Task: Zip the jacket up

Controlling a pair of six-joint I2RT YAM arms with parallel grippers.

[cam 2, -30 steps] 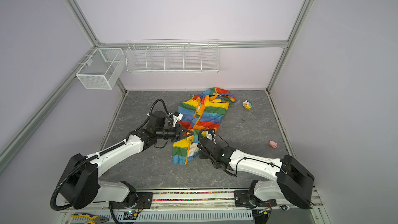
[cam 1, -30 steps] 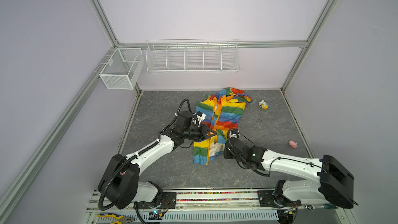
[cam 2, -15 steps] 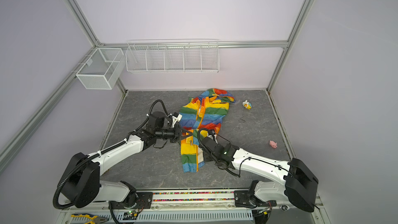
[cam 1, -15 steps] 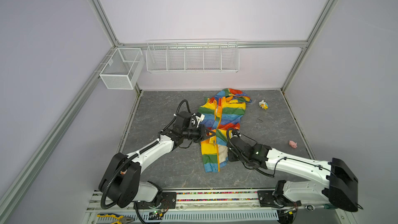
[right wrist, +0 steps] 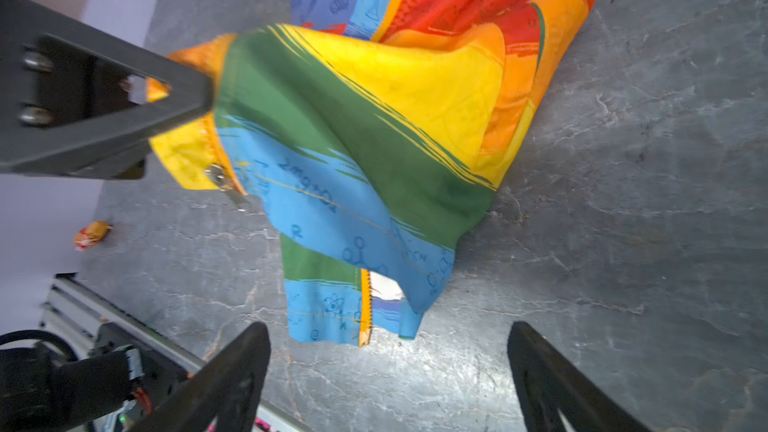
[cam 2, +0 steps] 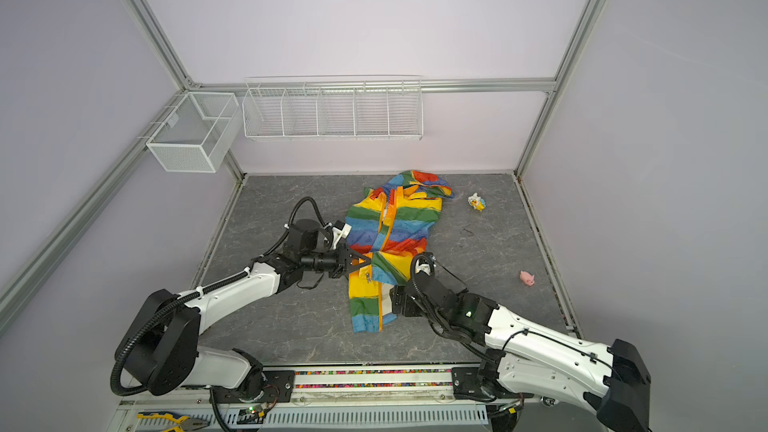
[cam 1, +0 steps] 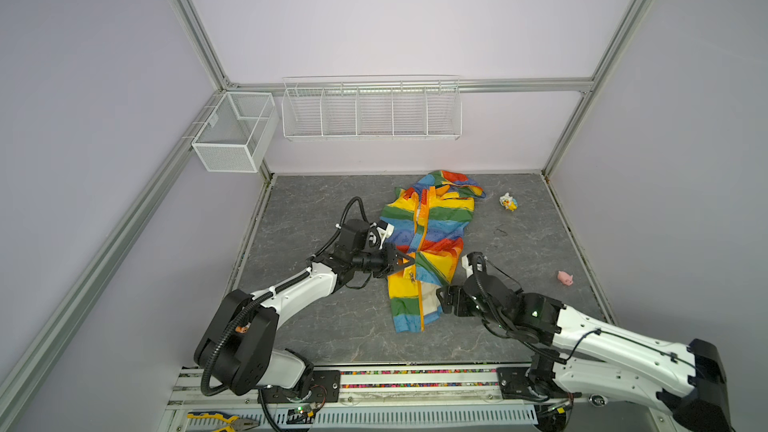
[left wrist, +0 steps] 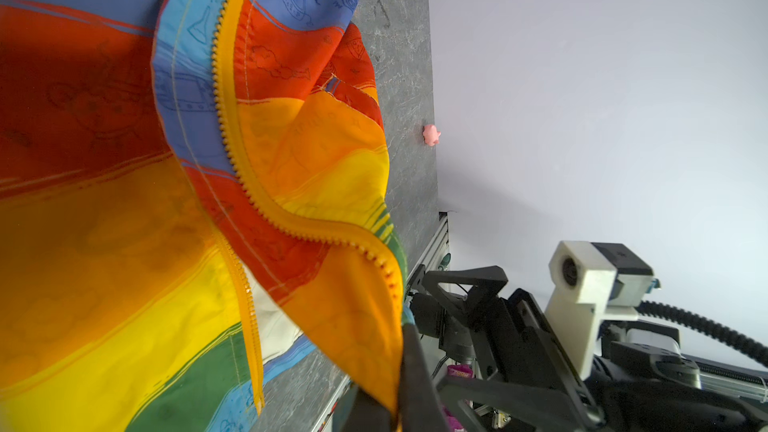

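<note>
Grey marbled tabletop [cam 1: 324,326] first, cut off at the near side by the rail. On it, at the middle and back in both top views, the jacket [cam 1: 436,218]: laid lengthwise, hood toward the back wall, hem toward the rail, lower front bunched and lifted, a sliver of cream lining peeking out near the hem. Clamped tight on a raised fold of its front edge, reaching in from the left, the left gripper [cam 1: 409,261]; tips mostly buried in orange cloth in the left wrist view. Just at the hem, from the right, the right gripper [right wrist: 388,328]: fingers [right wrist: 237,371] spread wide, gripping nothing, only partly in frame. Orange zipper [left wrist: 232,118] unjoined along the stretch visible near the hem; toward the collar, impossible to tell. Metal pull [right wrist: 220,178] low on one edge, blurred. Well apart on the right, a pink toy [cam 1: 565,278]; farther back, a white-yellow toy [cam 1: 508,202], too small for detail.
</note>
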